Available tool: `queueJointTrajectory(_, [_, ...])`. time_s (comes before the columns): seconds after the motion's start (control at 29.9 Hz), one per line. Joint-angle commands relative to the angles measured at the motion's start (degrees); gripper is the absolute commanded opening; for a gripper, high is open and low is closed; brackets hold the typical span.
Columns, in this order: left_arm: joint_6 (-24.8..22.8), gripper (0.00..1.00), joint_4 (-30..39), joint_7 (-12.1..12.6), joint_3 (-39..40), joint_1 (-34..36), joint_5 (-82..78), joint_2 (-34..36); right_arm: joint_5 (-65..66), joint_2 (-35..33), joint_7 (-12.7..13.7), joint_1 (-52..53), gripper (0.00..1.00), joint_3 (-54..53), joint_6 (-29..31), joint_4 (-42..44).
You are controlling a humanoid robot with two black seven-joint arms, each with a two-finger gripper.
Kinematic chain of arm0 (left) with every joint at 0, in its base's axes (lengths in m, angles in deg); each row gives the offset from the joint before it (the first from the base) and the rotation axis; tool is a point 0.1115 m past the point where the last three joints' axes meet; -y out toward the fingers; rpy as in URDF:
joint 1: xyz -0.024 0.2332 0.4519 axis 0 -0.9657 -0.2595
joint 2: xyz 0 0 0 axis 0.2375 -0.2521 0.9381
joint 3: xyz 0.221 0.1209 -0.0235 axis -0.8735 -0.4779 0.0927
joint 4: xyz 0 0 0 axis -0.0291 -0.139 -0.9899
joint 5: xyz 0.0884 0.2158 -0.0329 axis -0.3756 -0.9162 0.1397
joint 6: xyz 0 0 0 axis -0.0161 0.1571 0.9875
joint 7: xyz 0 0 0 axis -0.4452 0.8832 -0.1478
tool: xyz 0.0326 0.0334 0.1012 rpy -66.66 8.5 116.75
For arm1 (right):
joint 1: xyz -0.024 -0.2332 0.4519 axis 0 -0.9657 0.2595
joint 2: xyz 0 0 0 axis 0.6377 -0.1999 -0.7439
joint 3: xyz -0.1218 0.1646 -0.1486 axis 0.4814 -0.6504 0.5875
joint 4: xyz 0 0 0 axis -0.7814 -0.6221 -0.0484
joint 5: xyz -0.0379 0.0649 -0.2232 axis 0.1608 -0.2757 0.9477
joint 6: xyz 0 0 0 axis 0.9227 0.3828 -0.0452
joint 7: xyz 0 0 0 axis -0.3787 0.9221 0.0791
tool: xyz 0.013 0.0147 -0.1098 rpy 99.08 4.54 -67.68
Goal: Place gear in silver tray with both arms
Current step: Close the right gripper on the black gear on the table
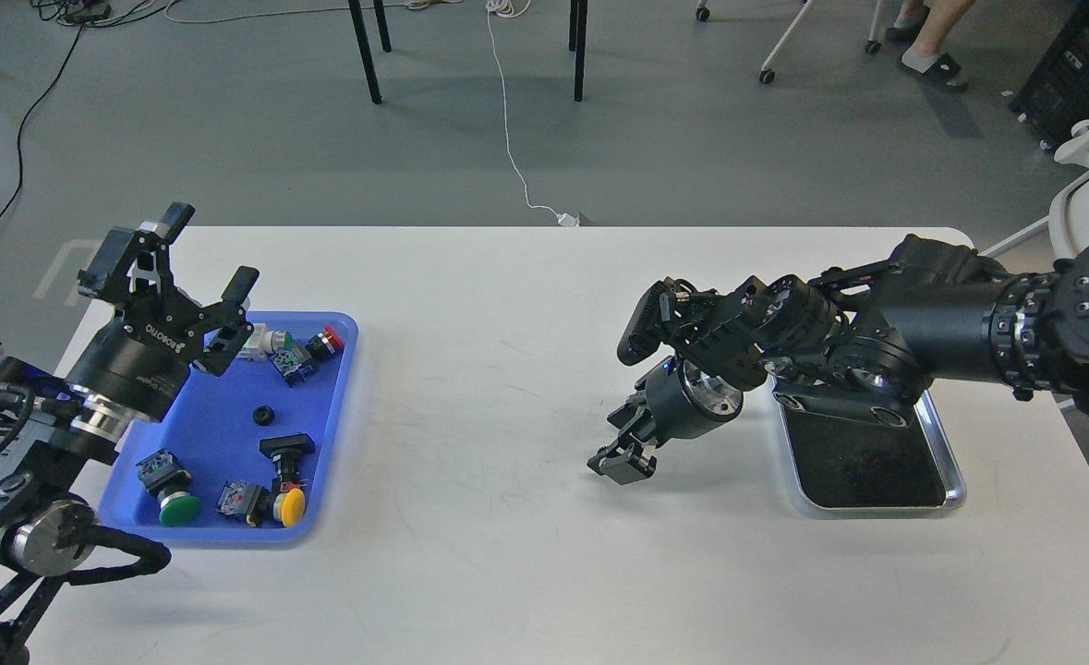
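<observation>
Silver tray (955,480) flat on white bench (507,388), right side, dark bottom bare, far end hidden beneath right arm (950,319). Right gripper (624,454) pointed down at bare bench, left of tray and apart from it; jaws dark and bunched, state cannot be told. Left gripper (207,263) raised over far left corner of blue tray (336,434), jaws spread wide, nothing between them. Small black gear (263,415) mid blue tray, among coloured push-buttons (290,503).

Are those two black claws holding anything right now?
No. The left gripper is wide open with nothing in it above the blue tray. The right gripper looks empty too, over bare table.
</observation>
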Motion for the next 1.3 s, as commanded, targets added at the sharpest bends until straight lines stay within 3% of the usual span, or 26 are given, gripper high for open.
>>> queueJointTrajectory(0.0, [0.0,0.98,0.0,0.0,0.0,0.0,0.0,0.0,-0.1,0.0,0.0,-0.2,0.64,0.0,0.0,0.0])
queueJointTrajectory(0.3, [0.0,0.98,0.0,0.0,0.1,-0.5,0.0,0.0,0.0,0.0,0.0,-0.5,0.53,1.0,-0.1,0.0])
queueJointTrajectory(1.27, [-0.2,0.98,0.0,0.0,1.6,-1.4,0.0,-0.6,-0.1,2.4,0.0,-0.6,0.41,2.0,-0.2,1.8])
